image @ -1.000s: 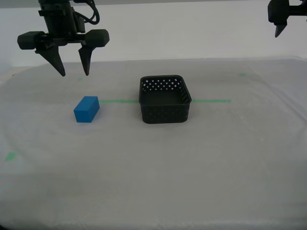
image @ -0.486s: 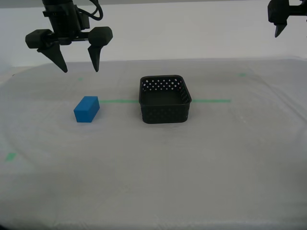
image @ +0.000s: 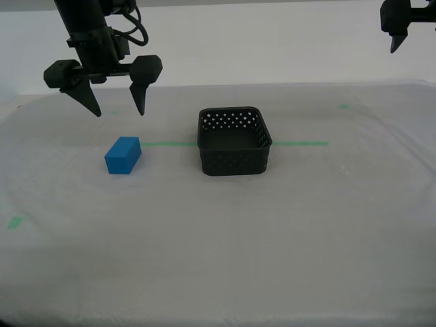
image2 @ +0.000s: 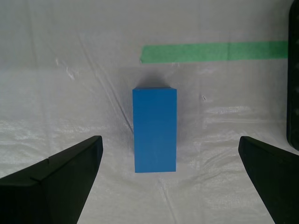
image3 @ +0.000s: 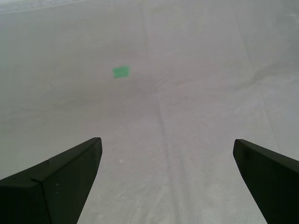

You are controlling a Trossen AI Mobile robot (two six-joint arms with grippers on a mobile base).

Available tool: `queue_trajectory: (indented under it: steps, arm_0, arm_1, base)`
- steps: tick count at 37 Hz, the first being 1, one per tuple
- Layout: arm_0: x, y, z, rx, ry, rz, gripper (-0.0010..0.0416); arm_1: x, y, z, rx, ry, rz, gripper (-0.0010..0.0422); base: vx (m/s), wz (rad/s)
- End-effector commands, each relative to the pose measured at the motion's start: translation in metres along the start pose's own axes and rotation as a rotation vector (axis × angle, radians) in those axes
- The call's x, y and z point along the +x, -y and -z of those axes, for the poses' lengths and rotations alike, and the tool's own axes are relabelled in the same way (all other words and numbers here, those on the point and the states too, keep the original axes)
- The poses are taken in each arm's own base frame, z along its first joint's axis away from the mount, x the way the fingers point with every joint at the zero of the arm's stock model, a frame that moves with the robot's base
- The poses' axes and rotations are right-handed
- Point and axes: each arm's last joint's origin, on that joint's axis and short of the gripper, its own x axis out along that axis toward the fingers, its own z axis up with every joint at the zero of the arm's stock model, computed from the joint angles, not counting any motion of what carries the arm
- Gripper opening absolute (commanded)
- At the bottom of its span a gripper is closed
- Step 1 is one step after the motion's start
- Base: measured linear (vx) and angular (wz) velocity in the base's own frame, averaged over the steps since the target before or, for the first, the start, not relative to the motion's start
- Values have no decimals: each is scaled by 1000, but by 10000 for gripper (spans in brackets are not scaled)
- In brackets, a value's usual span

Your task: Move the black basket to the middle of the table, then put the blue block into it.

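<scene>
Both grippers hang spread wide, empty: my second gripper point(image: 116, 107) above the blue block point(image: 122, 155), my first gripper point(image3: 168, 186) over bare table point(image: 272, 259). Block looks rigid, light, smooth-faced; I judge its long flat sides the best hold.

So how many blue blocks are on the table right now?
1. The small solid bright-blue rectangular block lies on the whitish-grey cloth table, toward the exterior view's left of the perforated black plastic basket. The basket's interior looks empty.

Both grippers point(image: 114, 107) point(image: 402, 42) raised, wide apart

green tape line point(image: 300, 144) running across the cloth | small green tape marks point(image: 13, 222) near edges | plain white wall point(image: 272, 48) behind
</scene>
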Motion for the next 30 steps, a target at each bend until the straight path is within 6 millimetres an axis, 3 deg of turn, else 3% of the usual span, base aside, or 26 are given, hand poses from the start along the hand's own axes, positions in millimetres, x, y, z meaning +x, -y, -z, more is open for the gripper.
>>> queue_trajectory:
  steps: [1,30]
  arm_0:
    - [0,0,0,0,3,1,393]
    - [0,0,0,0,2,1,394]
  arm_1:
    - [7,-1,3,-10,13,5,401]
    - [54,-8,35,-85,143,18,401]
  base:
    - [0,0]
    - [0,0]
